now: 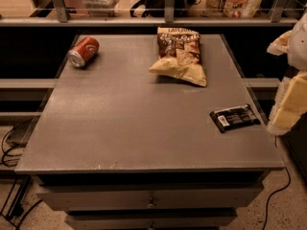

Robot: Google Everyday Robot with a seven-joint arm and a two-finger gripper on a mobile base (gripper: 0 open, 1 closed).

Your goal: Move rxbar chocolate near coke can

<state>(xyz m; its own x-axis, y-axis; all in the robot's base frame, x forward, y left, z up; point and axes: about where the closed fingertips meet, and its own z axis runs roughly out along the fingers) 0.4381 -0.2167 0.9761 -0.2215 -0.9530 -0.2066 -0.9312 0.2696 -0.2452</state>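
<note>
**A:** Where is the rxbar chocolate?

**B:** It's the small flat black rectangular wrapped bar with white lettering. It lies flat on the grey matte table top, close to the right edge and a little toward the front. The end with the white patch points left, and the bar sits slightly askew.

**A:** And the gripper?

**B:** It's the white and cream piece at the right border of the view, just beside the bar and past the table's edge. It looks apart from the wrapper. Its jaws are spread wide open.

**A:** What lies farther out?

**B:** A crinkled tan-and-brown chip bag rests toward the back of the top, right of the middle and well apart from the bar. The coke can, a red soda can with a white logo and silver ends, lies on its side at the back left corner, with one silver end facing front-left. The bar and the can are almost at opposite corners.

**A:** And below the top?

**B:** A grey drawer front with a small knob, and a dark cable on the speckled floor at the right.
</note>
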